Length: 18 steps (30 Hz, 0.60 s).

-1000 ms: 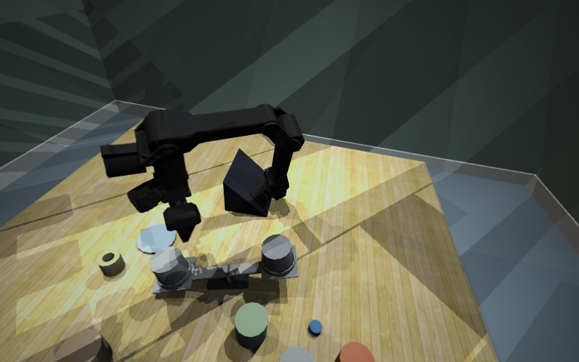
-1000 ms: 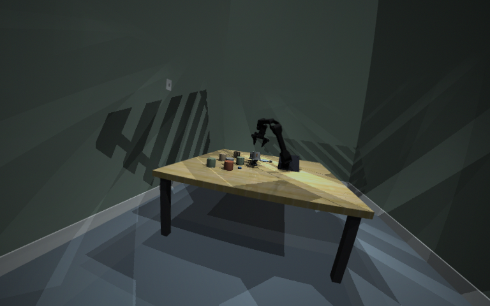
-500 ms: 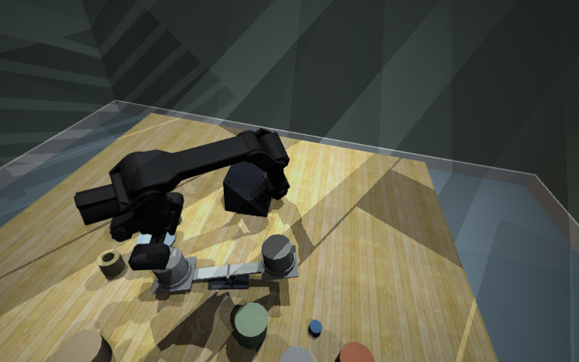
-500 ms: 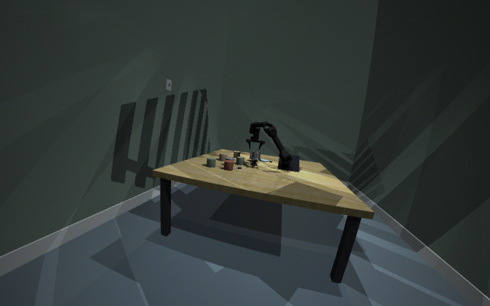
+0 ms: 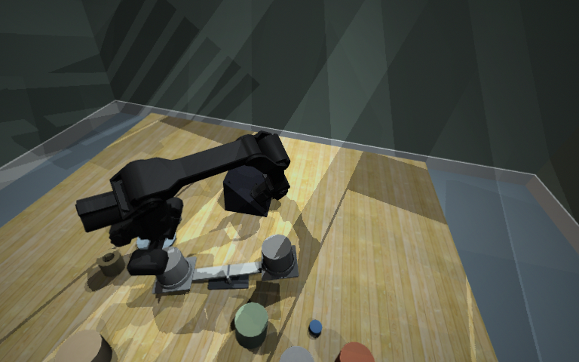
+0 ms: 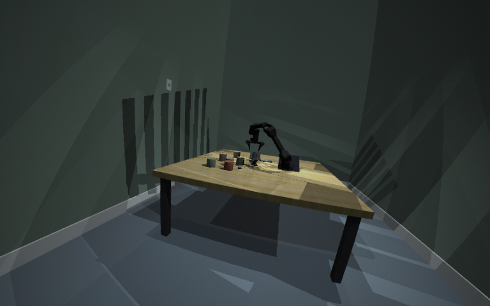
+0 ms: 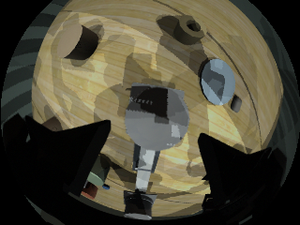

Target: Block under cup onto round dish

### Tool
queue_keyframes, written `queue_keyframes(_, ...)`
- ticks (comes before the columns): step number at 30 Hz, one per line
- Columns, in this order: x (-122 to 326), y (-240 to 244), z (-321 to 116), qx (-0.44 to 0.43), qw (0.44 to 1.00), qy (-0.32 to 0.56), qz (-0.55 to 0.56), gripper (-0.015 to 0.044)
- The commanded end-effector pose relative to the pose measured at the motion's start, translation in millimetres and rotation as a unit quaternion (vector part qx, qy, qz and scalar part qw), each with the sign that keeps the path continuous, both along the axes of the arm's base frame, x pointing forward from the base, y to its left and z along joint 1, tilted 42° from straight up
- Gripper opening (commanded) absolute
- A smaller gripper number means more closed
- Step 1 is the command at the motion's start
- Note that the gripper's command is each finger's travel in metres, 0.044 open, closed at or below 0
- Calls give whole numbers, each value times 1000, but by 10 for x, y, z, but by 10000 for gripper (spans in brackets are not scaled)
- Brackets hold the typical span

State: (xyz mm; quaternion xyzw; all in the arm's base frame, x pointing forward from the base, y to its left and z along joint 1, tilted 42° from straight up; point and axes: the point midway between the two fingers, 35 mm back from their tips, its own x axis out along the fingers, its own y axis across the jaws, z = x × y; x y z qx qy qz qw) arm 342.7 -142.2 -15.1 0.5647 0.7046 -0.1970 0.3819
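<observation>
Two grey cups stand on the square end plates of the balance (image 5: 245, 269) (image 7: 146, 161). The left cup (image 5: 176, 269) (image 7: 157, 119) is partly behind a finger in the top view. The right cup (image 5: 277, 253) (image 7: 139, 206) stands upright at the other end. The left end looks a little lower in the top view, but the slanted view leaves the tilt unsure. My gripper (image 6: 254, 149) (image 7: 157, 131) is wide open and empty, pointing down over the left cup, one finger to each side. The pale round dish (image 5: 142, 243) (image 7: 217, 81) is partly hidden by the arm in the top view. No block is visible.
A brown ring (image 5: 111, 264) (image 7: 185, 34) and small grey piece (image 7: 236, 103) lie near the dish. A tan cylinder (image 5: 81, 348) (image 7: 70, 43), green cylinder (image 5: 252, 320), blue disc (image 5: 315, 326), grey cylinder (image 5: 296, 354) and red cylinder (image 5: 356, 354) (image 6: 228, 165) stand on the balance's far side from the arm base.
</observation>
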Motion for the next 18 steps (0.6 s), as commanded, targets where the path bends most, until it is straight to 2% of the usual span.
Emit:
queue_keyframes(1,-12,47,-48,3,1000,2,-3,440)
queue_keyframes(18,-23,224,-259,3,1000,2,-3,440)
